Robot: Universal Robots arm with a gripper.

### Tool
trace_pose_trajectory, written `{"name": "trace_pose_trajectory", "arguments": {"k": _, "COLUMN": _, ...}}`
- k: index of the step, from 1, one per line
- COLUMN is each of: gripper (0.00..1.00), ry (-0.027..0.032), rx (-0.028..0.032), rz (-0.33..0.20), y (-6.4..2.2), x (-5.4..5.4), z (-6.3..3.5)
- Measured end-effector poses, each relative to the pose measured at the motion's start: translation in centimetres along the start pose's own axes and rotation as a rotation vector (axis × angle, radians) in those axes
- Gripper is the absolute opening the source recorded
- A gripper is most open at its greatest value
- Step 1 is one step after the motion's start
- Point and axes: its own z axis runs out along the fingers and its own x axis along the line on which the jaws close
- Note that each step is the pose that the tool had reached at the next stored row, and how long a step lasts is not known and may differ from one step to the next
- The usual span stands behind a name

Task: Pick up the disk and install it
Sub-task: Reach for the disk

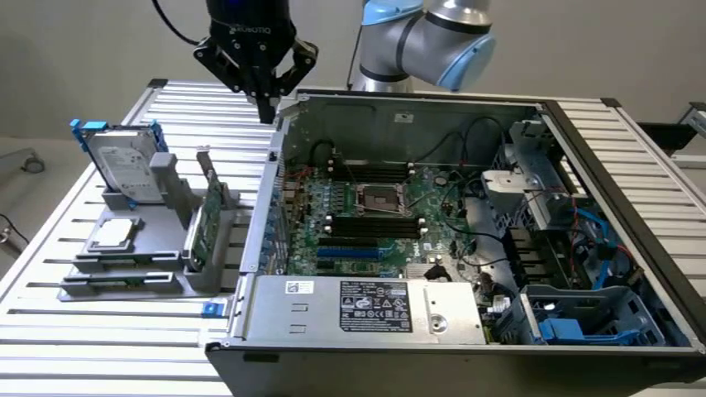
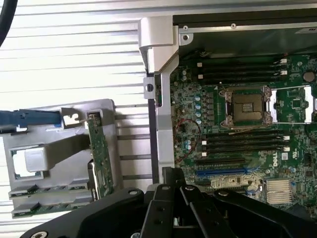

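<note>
Exterior view: the gripper (image 1: 268,106) hangs over the corner of the open computer case (image 1: 419,112), its black fingers pressed together to a point and holding nothing. The disk (image 1: 119,165), a flat silver-grey metal slab with a white label and blue plastic edging, stands upright in a slot of the grey holder (image 1: 165,186) on the ribbed metal table (image 1: 66,339), well apart from the gripper. The same holder carries a small square silver chip (image 1: 115,234) lying flat and a green circuit card (image 1: 207,227) on edge. Inside the sheet-metal case lie a green motherboard (image 1: 364,223), a silver power supply box (image 1: 441,310) and a blue plastic bay (image 1: 579,327). In the wrist view the disk's blue edge (image 2: 34,118) sits near the card (image 2: 99,158).
</note>
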Motion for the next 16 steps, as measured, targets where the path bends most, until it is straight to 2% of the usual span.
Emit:
{"name": "trace_pose_trajectory", "arguments": {"k": 9, "gripper": 0.11, "ry": 0.0006, "rx": 0.0, "rz": 0.0, "y": -0.01, "x": 4.1, "z": 0.05}}
{"name": "trace_pose_trajectory", "arguments": {"k": 16, "gripper": 0.11, "ry": 0.0013, "rx": 0.0, "rz": 0.0, "y": 0.35, "x": 7.3, "z": 0.04}}
